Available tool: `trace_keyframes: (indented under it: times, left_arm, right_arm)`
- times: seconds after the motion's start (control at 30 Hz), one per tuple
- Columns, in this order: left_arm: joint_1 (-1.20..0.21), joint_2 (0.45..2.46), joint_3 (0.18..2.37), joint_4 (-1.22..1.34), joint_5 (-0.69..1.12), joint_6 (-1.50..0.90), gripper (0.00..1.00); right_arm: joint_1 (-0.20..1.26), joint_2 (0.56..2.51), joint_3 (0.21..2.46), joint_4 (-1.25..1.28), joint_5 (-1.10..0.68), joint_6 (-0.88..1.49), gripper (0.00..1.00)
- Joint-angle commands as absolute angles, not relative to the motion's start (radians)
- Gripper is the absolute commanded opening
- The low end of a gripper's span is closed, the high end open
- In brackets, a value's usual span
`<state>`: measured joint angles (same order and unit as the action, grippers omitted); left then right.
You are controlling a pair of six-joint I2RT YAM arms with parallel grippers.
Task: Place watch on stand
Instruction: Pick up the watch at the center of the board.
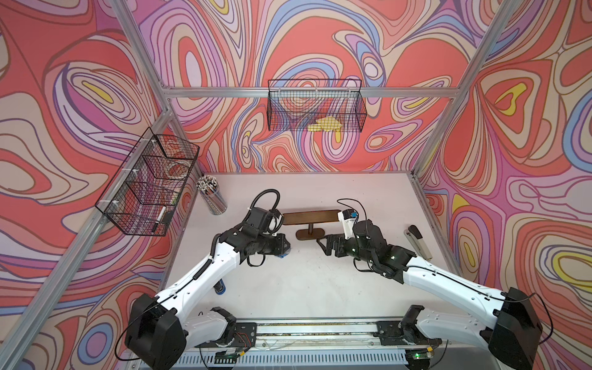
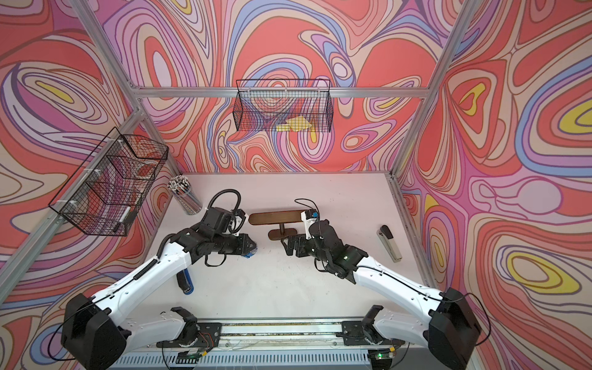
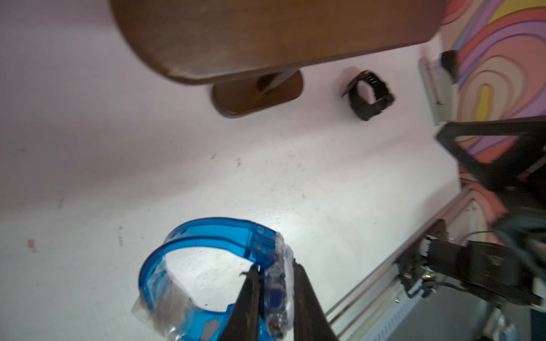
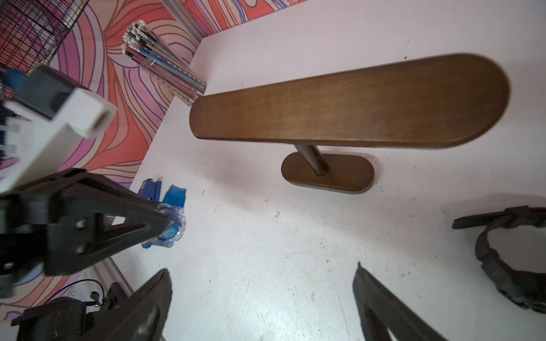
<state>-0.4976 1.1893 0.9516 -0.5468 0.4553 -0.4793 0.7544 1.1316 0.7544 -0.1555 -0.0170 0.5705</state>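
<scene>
I'm looking into a robot test cell, a lab rig rather than a home or office. An aluminium frame (image 1: 217,92) is carrying printed swirl-pattern wall panels (image 1: 320,41) around a white tabletop (image 1: 304,282). Two white robot arms (image 1: 198,275) are sitting on a metal rail (image 1: 317,328) along the front edge. Wire baskets (image 1: 288,109) are hanging off the frame, seemingly by white ties. A cup of pencils (image 1: 214,198) and a stapler (image 1: 419,245) are lying about as props.

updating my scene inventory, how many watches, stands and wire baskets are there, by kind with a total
watches: 2 (blue watch, black watch)
stand: 1
wire baskets: 2 (back wire basket, side wire basket)
total: 5
</scene>
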Motion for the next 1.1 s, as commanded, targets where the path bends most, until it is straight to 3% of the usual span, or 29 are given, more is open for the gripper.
trace_keyframes:
  times: [0.0, 0.27, 0.53, 0.77, 1.07]
  left_arm:
    - [-0.494, 1.173, 0.957, -0.421, 0.764, -0.577, 0.0]
    - [-0.492, 1.154, 0.828, 0.234, 1.091, -0.979, 0.0]
    - [-0.488, 1.208, 0.744, 0.75, 1.123, -1.331, 0.0]
    - [-0.487, 1.358, 0.697, 1.235, 1.106, -1.642, 0.0]
    - [-0.489, 1.388, 0.692, 1.312, 1.094, -1.709, 0.0]
  right_arm:
    - [0.761, 1.063, 0.757, -0.147, 0.077, 0.512, 0.93]
    - [0.761, 0.932, 0.73, -0.089, 0.149, 0.455, 0.82]
    - [0.761, 0.839, 0.674, -0.052, 0.133, 0.456, 0.63]
    - [0.76, 0.851, 0.661, 0.039, -0.006, 0.443, 0.57]
    - [0.761, 0.926, 0.695, 0.076, -0.061, 0.414, 0.52]
